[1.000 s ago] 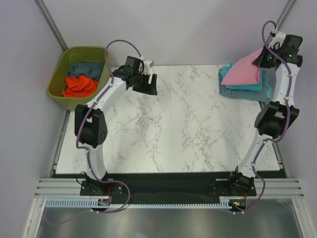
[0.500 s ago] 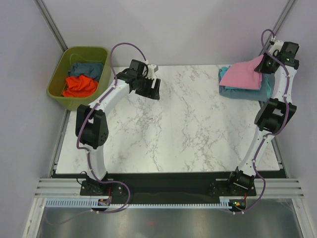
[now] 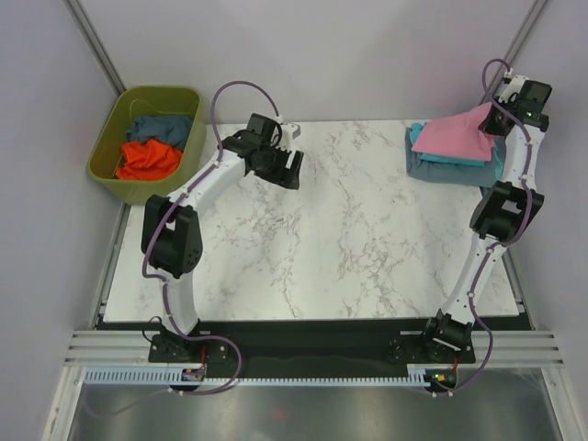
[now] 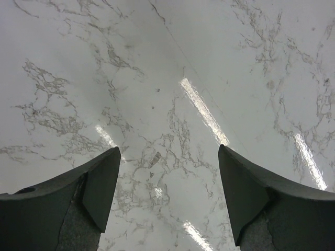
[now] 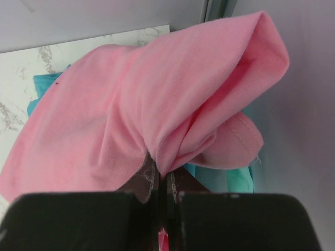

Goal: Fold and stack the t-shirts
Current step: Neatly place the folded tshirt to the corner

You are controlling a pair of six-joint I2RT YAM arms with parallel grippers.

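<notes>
The olive tub (image 3: 103,156) at far left holds the orange t-shirt (image 3: 147,159) and a slate blue t-shirt (image 3: 158,127). The left fingers (image 4: 99,183) gape wide, empty, over bare tabletop (image 3: 349,230). At the far right corner the right fingers (image 5: 144,180) pinch shut on the pink t-shirt (image 5: 131,104), draped over the turquoise t-shirt (image 3: 459,160). The cloth looks light and limp, so a doubled fold is probably the best hold. The right wrist view shows that pinch; the top view places the stack.

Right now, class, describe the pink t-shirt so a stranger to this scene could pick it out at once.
On the white marble table, look to the far right corner, where shirts are stacked. The pink t-shirt lies on top, over a turquoise shirt and a slate-blue one. It alone is pink, and the right gripper pinches its bunched edge.
</notes>
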